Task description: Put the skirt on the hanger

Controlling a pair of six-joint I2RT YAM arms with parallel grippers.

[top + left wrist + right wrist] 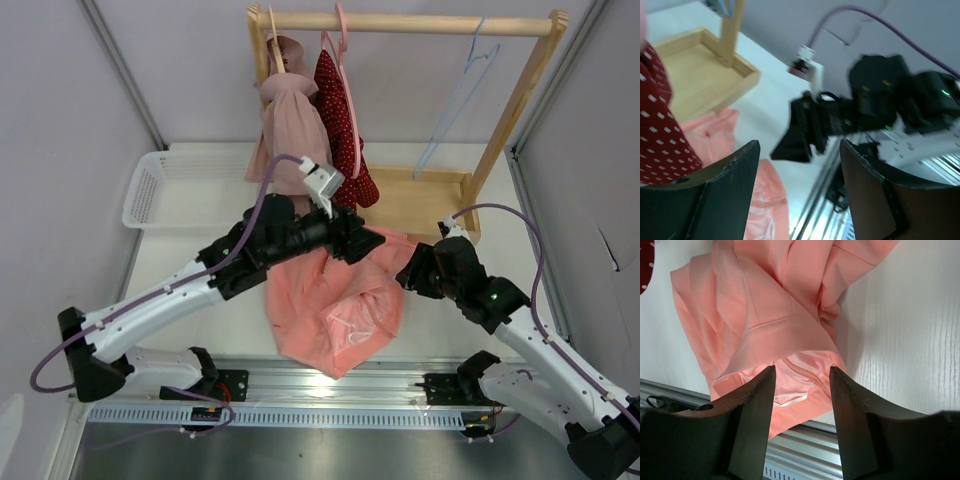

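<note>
While the salmon-pink skirt [335,300] lies crumpled on the white surface [175,250] at the lower centre of the top view, the light-blue wire hanger [462,90] hangs bare by its hook from the rail of the wooden rack [420,22] at the upper right, well apart from the garment. The skirt's upper edge lies just beside the rack's tray-like wooden base [425,200].

The left gripper [365,243] reaches in from the lower left and sits over the skirt's upper edge. In its wrist view the jaws stand apart with nothing between them; the two dark fingers [725,190] frame a blurred sight of the other arm.

The right gripper [412,272] comes in from the lower right and sits at the skirt's right-hand margin. In its wrist view the jaws are likewise apart, and folded fabric with a pale lining shows in the gap beyond the fingers [752,415]. Whether the tips touch the cloth cannot be told.

On the same rail, at the upper centre, hang a paler dusty-pink garment [290,130] and a dark red white-dotted garment [340,120], the latter on a pink plastic hanger [343,40]. A white slatted basket [150,190] rests on the surface at the middle left.
</note>
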